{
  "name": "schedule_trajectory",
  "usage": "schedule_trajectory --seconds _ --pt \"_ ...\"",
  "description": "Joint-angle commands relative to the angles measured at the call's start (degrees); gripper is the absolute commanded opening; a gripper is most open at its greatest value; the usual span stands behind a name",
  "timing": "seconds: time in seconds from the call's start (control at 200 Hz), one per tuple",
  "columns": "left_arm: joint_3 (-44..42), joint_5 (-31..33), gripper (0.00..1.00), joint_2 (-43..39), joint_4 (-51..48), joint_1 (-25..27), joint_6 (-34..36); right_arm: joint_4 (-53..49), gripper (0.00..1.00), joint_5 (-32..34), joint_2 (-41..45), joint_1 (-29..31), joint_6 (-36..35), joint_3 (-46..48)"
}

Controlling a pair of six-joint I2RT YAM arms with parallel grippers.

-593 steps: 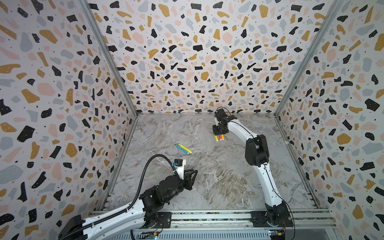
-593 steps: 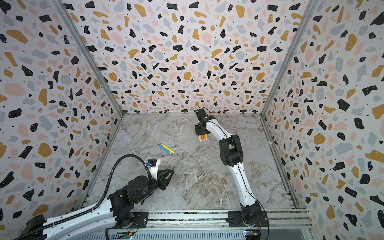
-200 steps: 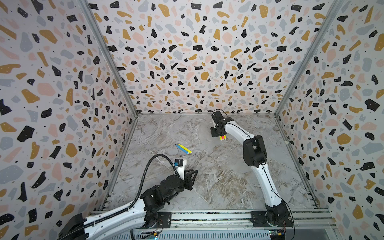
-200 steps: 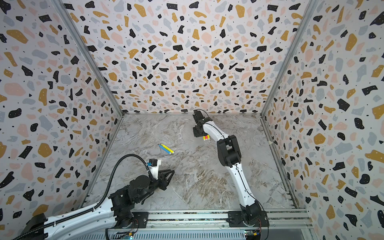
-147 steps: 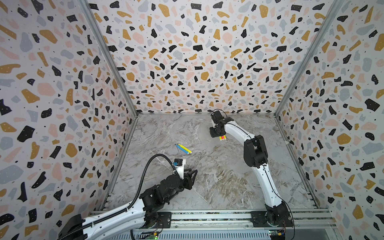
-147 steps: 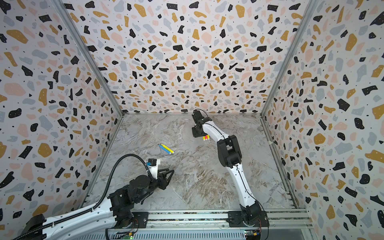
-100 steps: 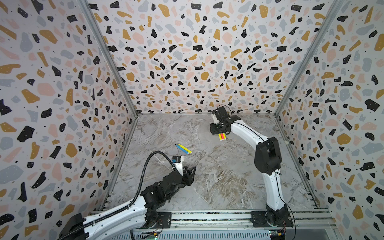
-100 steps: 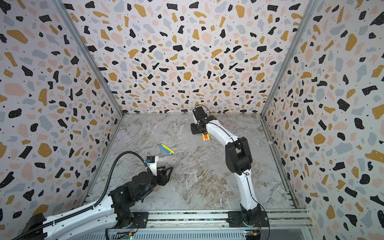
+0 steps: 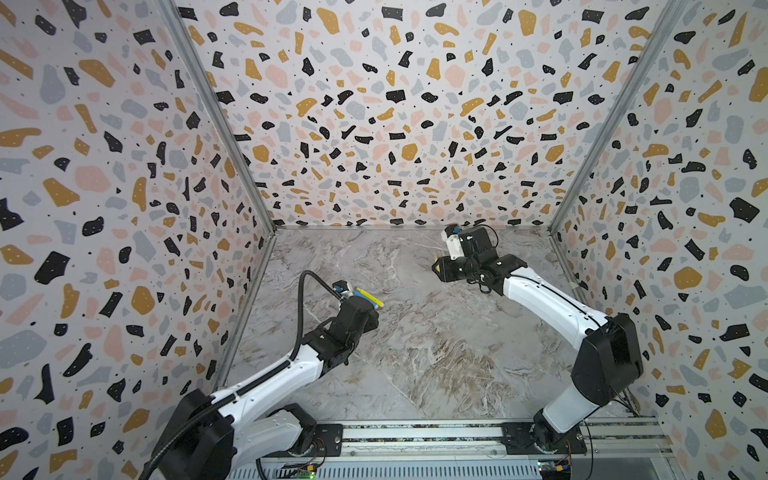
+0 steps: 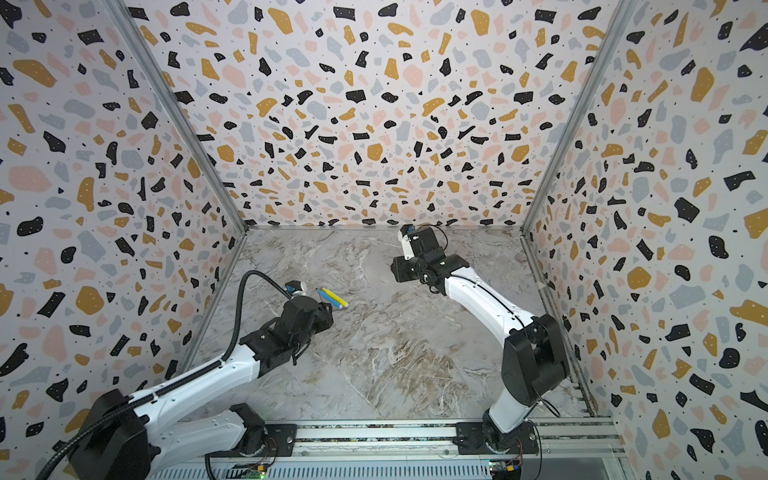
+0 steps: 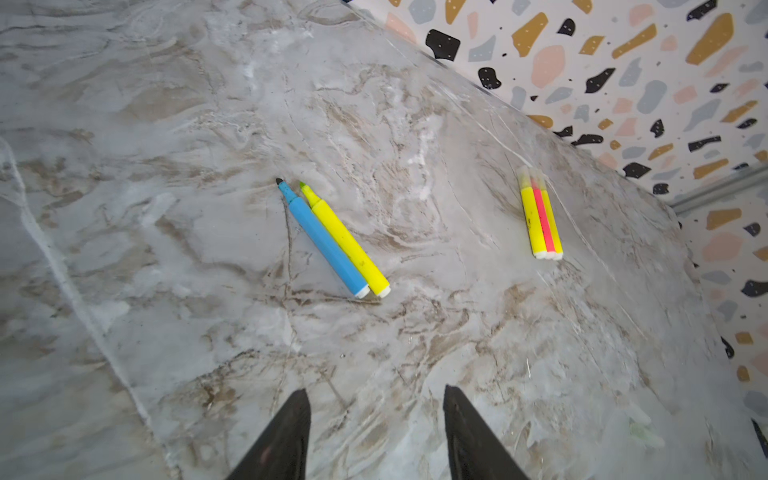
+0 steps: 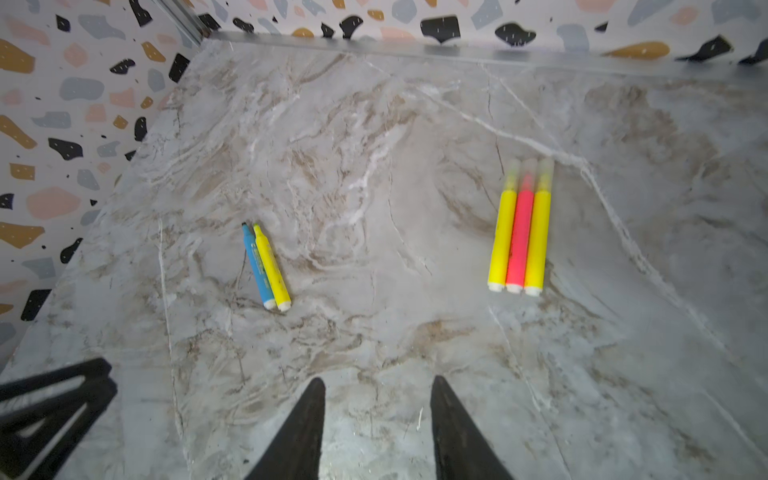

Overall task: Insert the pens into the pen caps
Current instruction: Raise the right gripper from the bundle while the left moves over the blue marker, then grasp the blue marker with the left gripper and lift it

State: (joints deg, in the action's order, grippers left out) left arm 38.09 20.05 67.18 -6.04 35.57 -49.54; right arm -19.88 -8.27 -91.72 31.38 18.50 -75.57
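A blue pen (image 11: 322,239) and a yellow pen (image 11: 345,241) lie side by side, tips bare, on the marble table (image 11: 166,124). In a top view the same blue pen (image 10: 322,294) and yellow pen (image 10: 336,299) lie just beyond my left gripper (image 10: 326,315). Further right, two yellow pens and a pink-red pen (image 12: 519,241) lie packed together, each tip under a clear pen cap (image 12: 528,172). My left gripper (image 11: 376,390) is open and empty, short of the bare pair. My right gripper (image 12: 377,380) is open and empty, hovering short of the capped three, which it hides in both top views.
Speckled walls (image 9: 395,124) close the table on the left, back and right. A metal rail (image 9: 415,432) carrying both arm bases runs along the front. Dark marble veins (image 11: 287,232) streak the table beside the blue pen. A black part of the other arm (image 12: 54,411) shows in the right wrist view.
My left gripper has moved forward to the blue and yellow pair and its jaws have spread. The right arm's elbow has swung out to the right, and its gripper now covers the capped pens.
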Motion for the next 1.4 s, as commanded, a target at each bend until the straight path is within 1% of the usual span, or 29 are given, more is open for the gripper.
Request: schedule_trajectory --seconds 0.0,0.12,0.26,0.385,0.501,0.881,1.392 --pt "5.06 -0.88 0.52 6.09 -4.10 -2.21 -3.76 3.19 0.43 -1.18 6.22 -0.13 2.01 5.77" --pt "8.97 -4.03 0.49 13.44 -4.66 -4.68 -5.05 4.97 0.43 -1.03 12.00 -0.41 2.93 13.53" --pt "10.77 -7.55 0.45 20.13 -2.76 -7.19 -7.50 5.85 0.43 -1.06 18.50 -1.65 3.87 20.93" --pt "13.38 -7.51 0.42 24.72 -3.30 -8.05 -8.28 6.30 0.43 -1.65 23.19 -3.18 4.33 26.16" --pt "15.35 -6.53 0.40 27.01 -4.14 -8.19 -8.64 6.32 0.43 -2.17 25.79 -4.28 4.22 28.90" --pt "19.88 -3.03 0.39 31.02 -6.64 -8.67 -9.76 6.22 0.44 -3.25 26.88 -5.06 4.06 30.23" --pt "24.60 -1.39 0.36 36.53 -9.53 -9.91 -11.34 6.59 0.44 -3.81 25.97 -5.54 4.13 30.31"
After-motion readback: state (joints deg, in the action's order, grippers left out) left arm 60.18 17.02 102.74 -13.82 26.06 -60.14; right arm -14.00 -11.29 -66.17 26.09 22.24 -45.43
